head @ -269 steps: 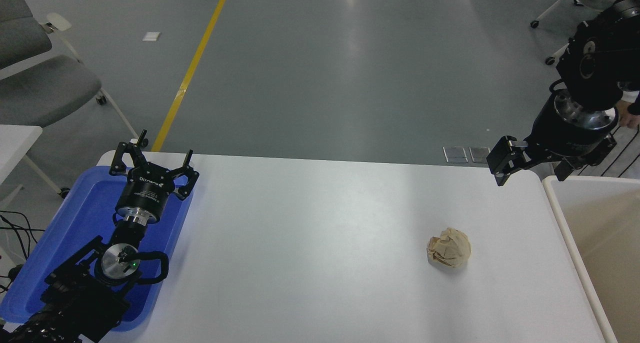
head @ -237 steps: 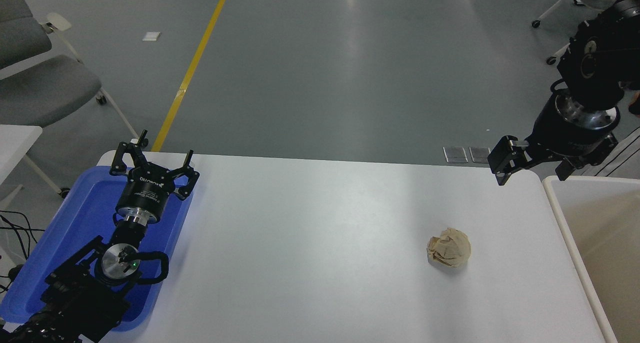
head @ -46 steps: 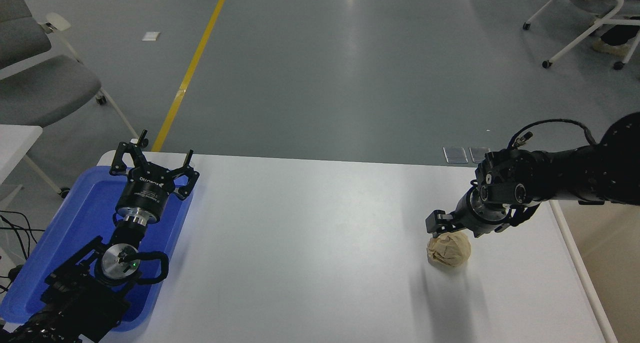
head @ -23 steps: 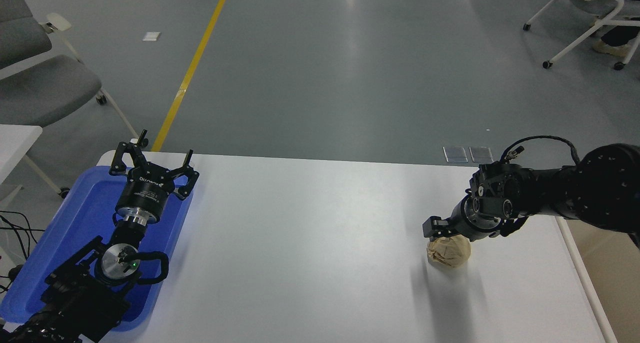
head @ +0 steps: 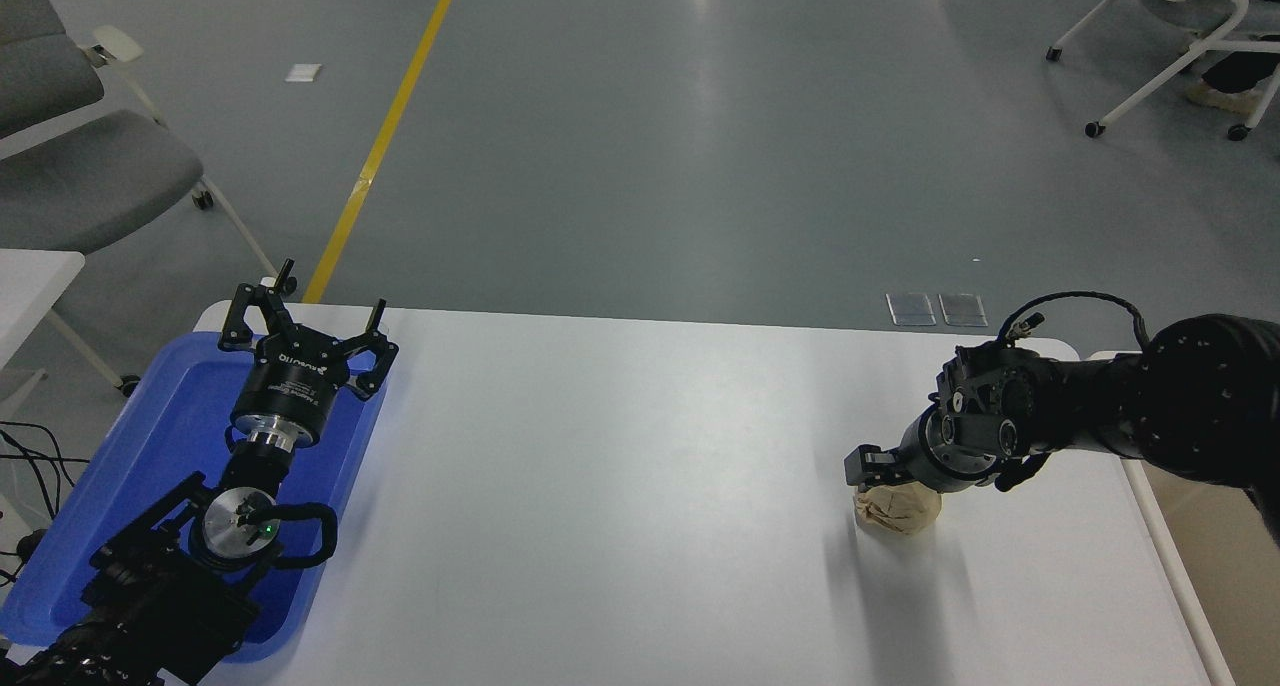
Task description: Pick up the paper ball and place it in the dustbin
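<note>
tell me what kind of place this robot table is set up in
Probably a lab or industrial test hall, not a home. The white table stands on a wide glossy grey floor marked with a yellow line, and wheeled office chairs sit pushed aside around the open space.

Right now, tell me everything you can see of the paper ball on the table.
The paper ball is a roughly round wad of creased tan-beige paper, lying on the white table toward its right side, left of the dustbin rim. The right gripper is down over its top, hiding the upper part; one black finger shows at the ball's upper left. The fingers have not closed on it. Its lower half is in plain view, resting on the tabletop, with a faint shadow trailing toward the camera.
</note>
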You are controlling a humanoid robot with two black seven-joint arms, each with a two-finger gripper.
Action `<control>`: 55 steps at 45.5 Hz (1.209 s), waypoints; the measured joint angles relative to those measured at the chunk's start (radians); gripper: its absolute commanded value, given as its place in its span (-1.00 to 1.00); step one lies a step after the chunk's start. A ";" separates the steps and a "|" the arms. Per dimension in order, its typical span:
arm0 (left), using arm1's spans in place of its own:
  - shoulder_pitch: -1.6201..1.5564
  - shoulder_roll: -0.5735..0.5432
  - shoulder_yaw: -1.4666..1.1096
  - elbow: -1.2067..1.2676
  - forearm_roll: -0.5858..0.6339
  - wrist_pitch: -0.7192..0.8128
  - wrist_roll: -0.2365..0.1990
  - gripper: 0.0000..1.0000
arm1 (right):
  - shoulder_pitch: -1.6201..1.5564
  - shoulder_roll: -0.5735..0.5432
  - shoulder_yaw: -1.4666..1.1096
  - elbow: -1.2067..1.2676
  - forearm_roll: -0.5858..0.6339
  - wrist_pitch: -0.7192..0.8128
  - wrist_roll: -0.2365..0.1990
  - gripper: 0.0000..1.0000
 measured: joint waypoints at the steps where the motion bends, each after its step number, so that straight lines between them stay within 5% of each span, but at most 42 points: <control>1: 0.000 0.000 0.000 0.000 0.000 0.000 0.000 1.00 | -0.002 0.000 0.001 -0.001 0.001 -0.001 0.000 0.74; 22: 0.000 0.000 0.000 0.000 0.000 0.000 0.000 1.00 | -0.040 0.003 0.004 -0.028 0.004 -0.016 -0.001 0.32; 27: 0.000 0.000 0.000 0.000 0.000 0.000 0.000 1.00 | -0.045 0.004 0.004 -0.031 0.003 -0.020 -0.002 -0.06; 34: 0.000 0.000 0.000 0.000 0.000 0.000 0.000 1.00 | -0.051 0.007 0.006 -0.031 0.007 -0.023 -0.017 -0.97; 55: 0.000 0.000 0.000 0.000 0.000 0.000 0.000 1.00 | 0.023 -0.018 0.023 0.021 0.029 0.068 -0.057 -1.00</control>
